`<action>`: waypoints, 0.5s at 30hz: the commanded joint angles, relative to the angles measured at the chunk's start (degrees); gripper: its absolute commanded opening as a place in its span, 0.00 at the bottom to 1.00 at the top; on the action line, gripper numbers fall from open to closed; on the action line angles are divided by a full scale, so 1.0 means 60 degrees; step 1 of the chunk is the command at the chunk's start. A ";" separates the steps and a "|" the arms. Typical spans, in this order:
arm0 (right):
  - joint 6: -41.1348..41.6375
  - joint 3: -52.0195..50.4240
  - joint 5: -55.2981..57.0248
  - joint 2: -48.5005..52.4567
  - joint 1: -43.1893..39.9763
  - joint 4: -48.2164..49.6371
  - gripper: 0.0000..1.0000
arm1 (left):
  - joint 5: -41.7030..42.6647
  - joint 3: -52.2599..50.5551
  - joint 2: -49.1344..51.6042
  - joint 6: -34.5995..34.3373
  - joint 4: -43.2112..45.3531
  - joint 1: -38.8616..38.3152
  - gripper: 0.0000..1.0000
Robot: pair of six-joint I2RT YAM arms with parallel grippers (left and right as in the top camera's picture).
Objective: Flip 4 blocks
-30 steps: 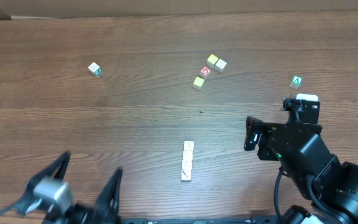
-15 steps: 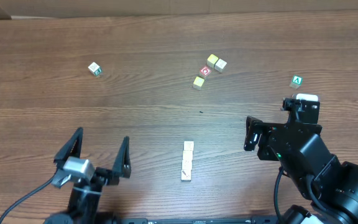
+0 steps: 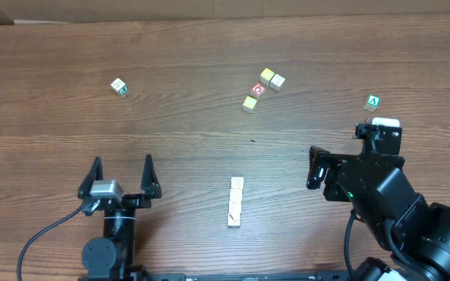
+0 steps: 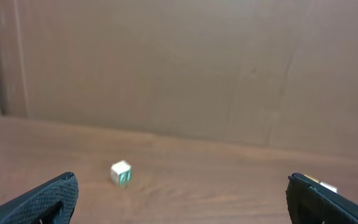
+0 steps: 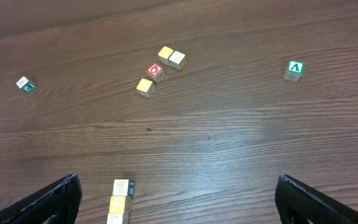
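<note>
The blocks (image 3: 236,201) are several tiny pale cubes lying in a short line near the table's front middle. The line's upper end (image 5: 122,188) shows low in the right wrist view, just right of that gripper's left finger (image 5: 42,202). My left gripper (image 3: 120,173) stands open left of the line, pointing at the far side with nothing between its fingers (image 4: 42,200). Right of the line, my right gripper (image 3: 344,150) is open and empty too. In the wrist views each gripper (image 4: 182,208) (image 5: 182,205) shows only its two dark fingertips at the bottom corners.
Two yellow cubes (image 3: 266,76) (image 3: 277,81) (image 3: 250,103), a white cube and a red-ring cube (image 3: 258,90) cluster at the back middle. One green-marked cube (image 3: 119,87) (image 4: 121,173) lies back left, another (image 3: 373,101) (image 5: 295,68) back right, near the right arm (image 3: 397,211).
My left gripper has come down and forward from the front left corner toward the middle and now points straight at the far side. The right arm and all cubes have stayed put.
</note>
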 commanded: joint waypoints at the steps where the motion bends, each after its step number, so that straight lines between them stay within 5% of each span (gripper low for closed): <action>1: -0.0069 0.0186 -0.0011 -0.0033 -0.0062 0.0025 1.00 | -0.0652 -0.0251 -0.0120 0.0255 -0.0186 0.0098 1.00; 7: -0.0073 0.0186 -0.0011 -0.0033 -0.0062 0.0022 1.00 | -0.0907 -0.0251 -0.0120 0.0787 -0.1632 0.0095 1.00; 15: -0.0073 0.0189 -0.0011 -0.0033 -0.0062 0.0022 1.00 | -0.0670 -0.0248 -0.0120 0.0994 -0.1643 0.0095 1.00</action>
